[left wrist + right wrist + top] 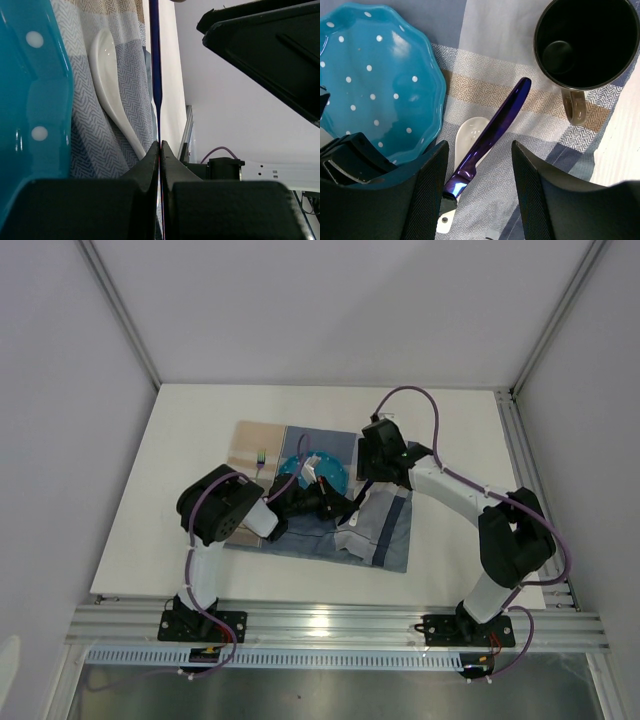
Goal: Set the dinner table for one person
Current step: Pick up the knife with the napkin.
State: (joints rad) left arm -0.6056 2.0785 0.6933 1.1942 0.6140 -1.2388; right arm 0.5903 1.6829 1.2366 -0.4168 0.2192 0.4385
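Step in hand looks like passing the knife (pixel 495 125) to the right gripper, to lay it to the right of the plate (pixel 375 85).

The left gripper (pixel 160 150) is clamped on the knife, jaws together with the thin metal edge-on between them. The right gripper (pixel 479 145) hangs above with its fingers apart and nothing in them. Everything sits on the placemat (pixel 490 50), midway across the dinner table (pixel 200 430) and nearer its near edge.

To do it well:
- The knife crosses over the white spoon (pixel 107 70). Shift it off the spoon, away from the plate, before lowering.
- Line it up with the spoon, set it flat, and only then open the right jaws.
- The mug (pixel 585 45) is near the knife's far tip but apart from it. Don't sweep into it.
- Close the right gripper on the knife's free end before the left lets go.

Hard to make out:
- In the top view the arms cover the mug and parts of the knife and spoon. Only parts of the plate, knife and spoon, and the fork (pixel 261 456) to the plate's left, show.
- Can't tell whether the knife rests on the spoon or mat or is held just above them.
- The gripped end looks like the blade, but it is cut off in the right wrist view.
- There is rumpled cloth (pixel 380 530) at the placemat's right end. It could be a napkin or the mat folded over.
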